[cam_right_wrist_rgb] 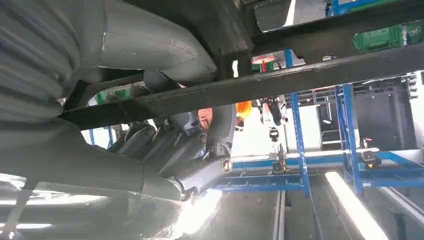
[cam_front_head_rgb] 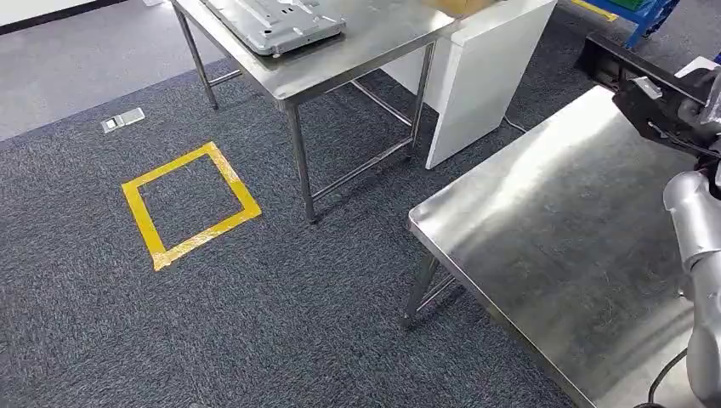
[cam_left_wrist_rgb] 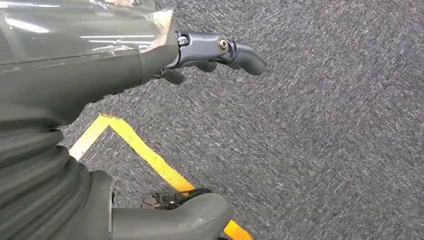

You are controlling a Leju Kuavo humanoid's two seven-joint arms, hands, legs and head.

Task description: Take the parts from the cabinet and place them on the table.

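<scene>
tables: 2 steel, near table bare | far table corner: 1 grey tray | right hand holds 1 black part | left hand fingers apart, holding nothing

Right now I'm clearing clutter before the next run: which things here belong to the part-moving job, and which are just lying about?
Job: long black metal part, held by the right hand; near steel table.
Lying about: yellow tape square on the carpet; grey metal panel on the far steel table; silver floor plate.

Left hand hangs empty, fingers apart; right hand curls around a dark bar.
</scene>
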